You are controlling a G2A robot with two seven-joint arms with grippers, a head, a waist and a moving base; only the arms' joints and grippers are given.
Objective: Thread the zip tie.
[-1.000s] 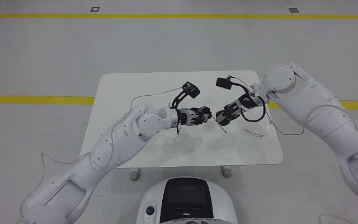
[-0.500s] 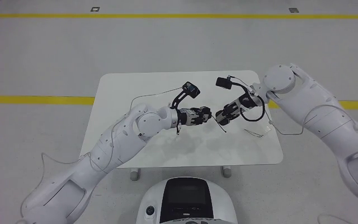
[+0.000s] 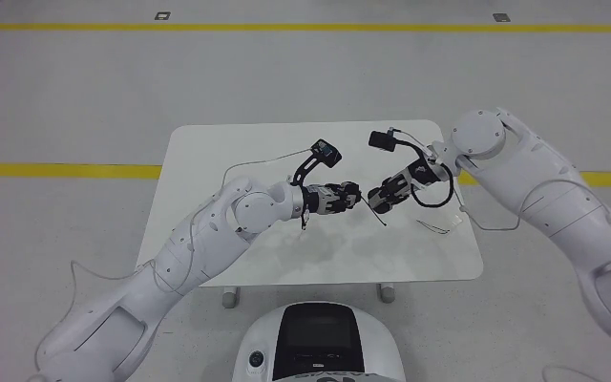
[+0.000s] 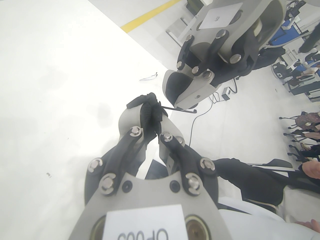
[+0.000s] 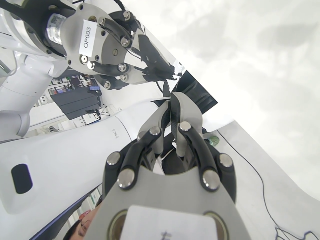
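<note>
A thin black zip tie point(image 4: 178, 109) is held in the air by my left gripper over the middle of the white table point(image 3: 239, 153). My left gripper point(image 4: 151, 108) is shut on one end of it, which is bunched between the fingers. My right gripper point(image 5: 172, 101) is shut but empty, beside the strap, tip to tip with the left one. In the top view the left gripper point(image 3: 351, 195) and the right gripper point(image 3: 373, 201) almost touch, and the zip tie's tail point(image 3: 381, 221) sticks out from the left one.
A second thin tie point(image 3: 434, 226) lies loose on the table point(image 4: 50, 63) toward the right edge, also the small loose tie point(image 4: 148, 77) in the left wrist view. A thin pale wire point(image 3: 253, 162) curves across the back left of the table.
</note>
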